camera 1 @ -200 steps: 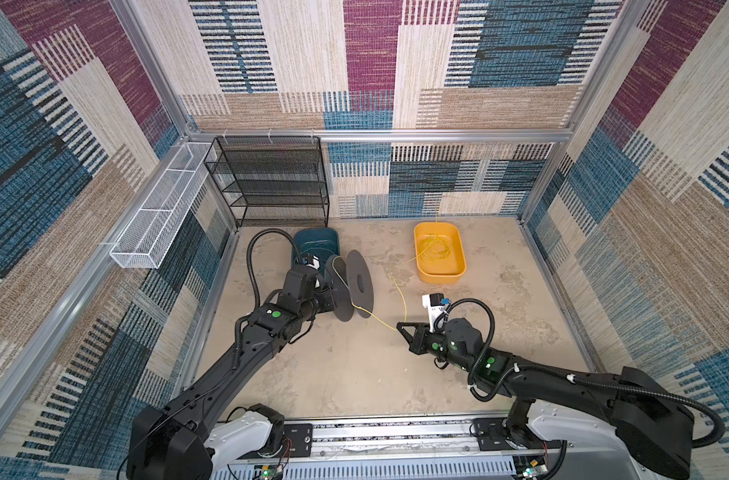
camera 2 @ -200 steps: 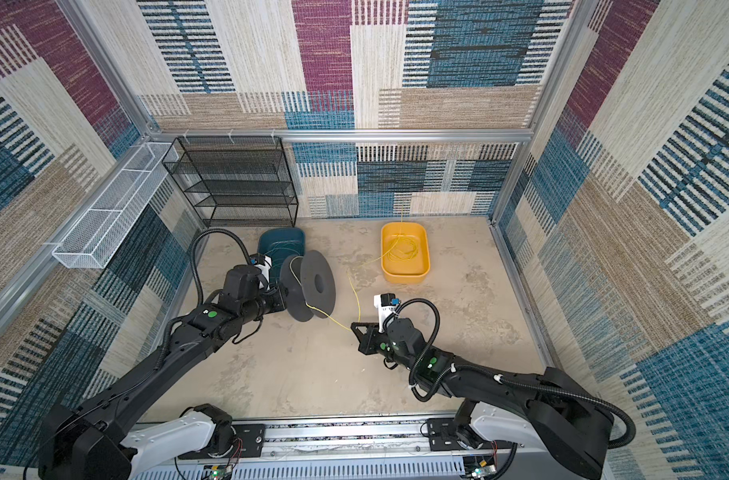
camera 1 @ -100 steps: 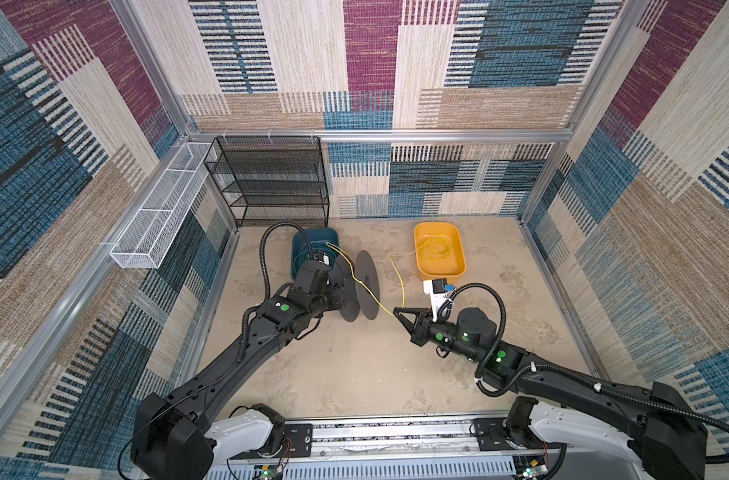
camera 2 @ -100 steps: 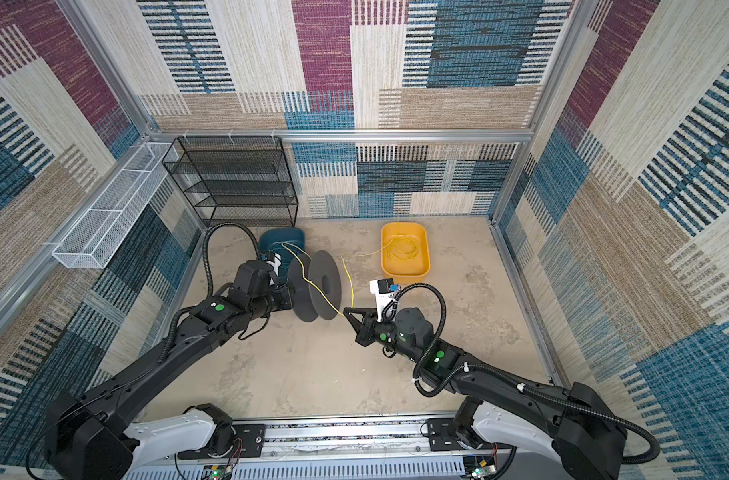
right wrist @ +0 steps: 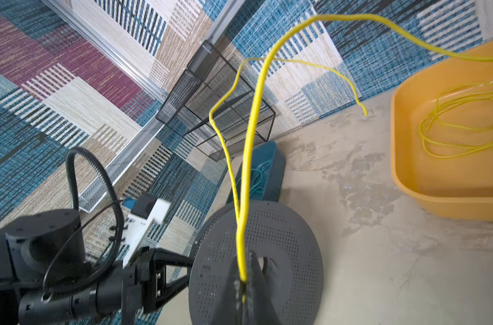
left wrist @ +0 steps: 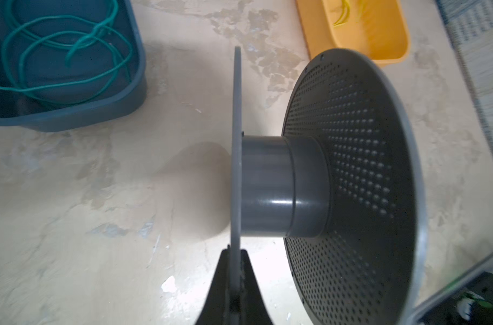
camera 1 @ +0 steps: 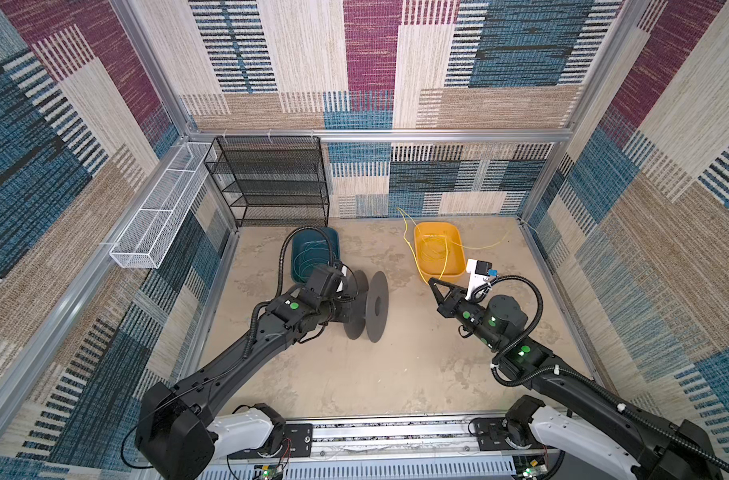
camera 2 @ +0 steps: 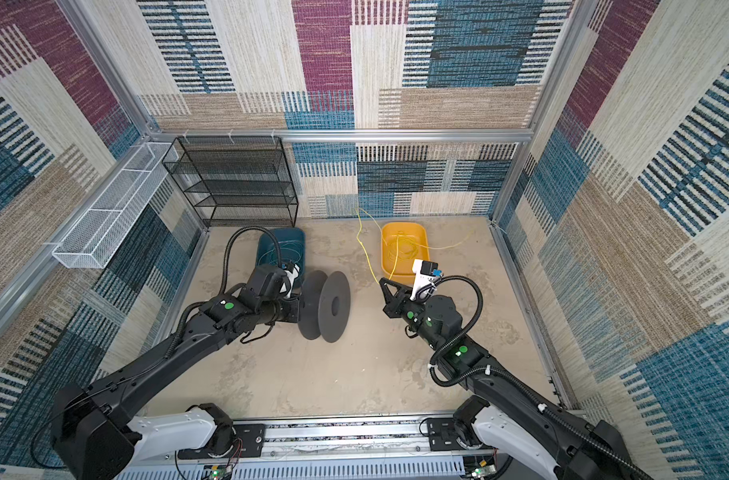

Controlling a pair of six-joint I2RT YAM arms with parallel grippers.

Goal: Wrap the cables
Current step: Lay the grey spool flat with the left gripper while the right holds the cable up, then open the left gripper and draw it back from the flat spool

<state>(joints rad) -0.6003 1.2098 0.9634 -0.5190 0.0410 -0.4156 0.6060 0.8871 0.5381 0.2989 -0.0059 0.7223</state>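
Note:
A dark grey spool (camera 1: 375,305) (camera 2: 333,305) stands on its rims left of the middle, its core (left wrist: 282,185) bare. My left gripper (camera 1: 350,309) (left wrist: 235,253) is shut on the edge of the spool's thin near flange. A thin yellow cable (camera 1: 410,249) (camera 2: 365,249) (right wrist: 253,126) rises from my right gripper (camera 1: 431,282) (camera 2: 382,283) (right wrist: 244,278), which is shut on it to the right of the spool. One strand arcs into the yellow bin (camera 1: 458,266) (right wrist: 408,180), where more loops lie. The other strand ends free in the air.
A teal bin (camera 1: 300,257) (left wrist: 71,115) holding a green cable (left wrist: 57,36) sits just behind my left wrist. A black mesh rack (camera 1: 271,178) stands at the back wall. A white wire basket (camera 1: 159,216) hangs on the left wall.
My right gripper has pulled right, away from the spool, toward the yellow bin. The cable that ran from spool to gripper is off the spool. The spool has shifted slightly right and nearer.

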